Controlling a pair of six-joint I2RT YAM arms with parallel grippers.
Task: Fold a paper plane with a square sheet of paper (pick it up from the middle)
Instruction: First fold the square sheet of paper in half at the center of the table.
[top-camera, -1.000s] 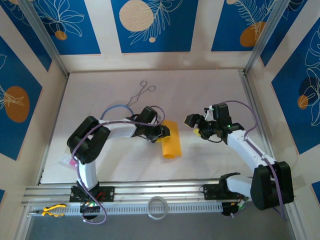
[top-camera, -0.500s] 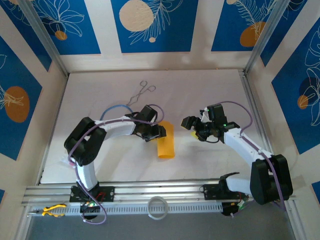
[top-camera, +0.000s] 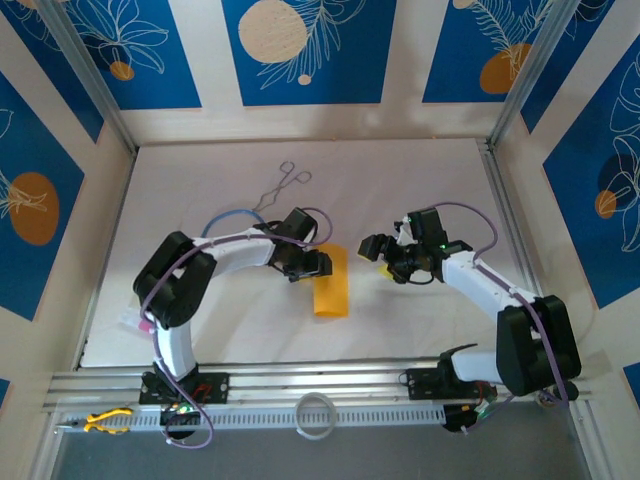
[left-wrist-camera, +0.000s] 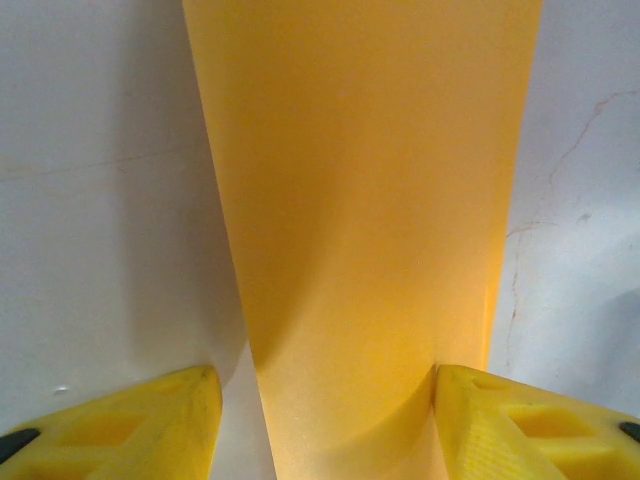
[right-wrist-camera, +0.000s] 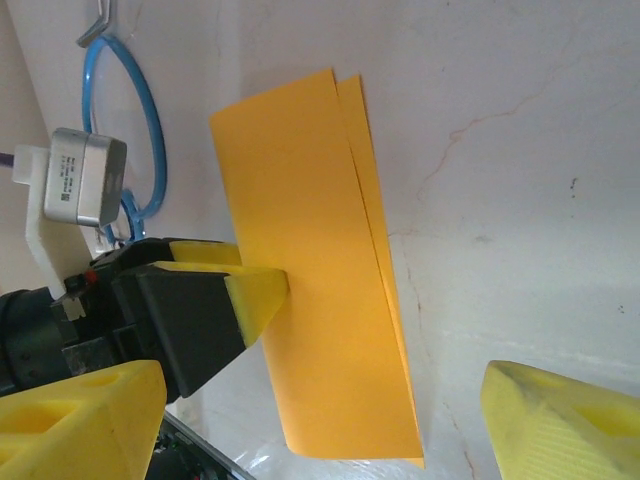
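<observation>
Overhead cam, from the left: my left gripper sits at the left edge of the orange sheet of paper. The sheet lies mid-table, folded into a long strip. From up there I can't tell what the fingers are doing. The left wrist cam sorts that out. The strip runs bowed between the two yellow fingers, brushing one with a gap by the other, so the jaws are apart, not pinching. Further right, my right gripper hangs near the sheet, not touching. Its wrist cam shows what overhead misses: two layers slightly offset along one long edge, and its own fingers spread wide, nothing in them.
</observation>
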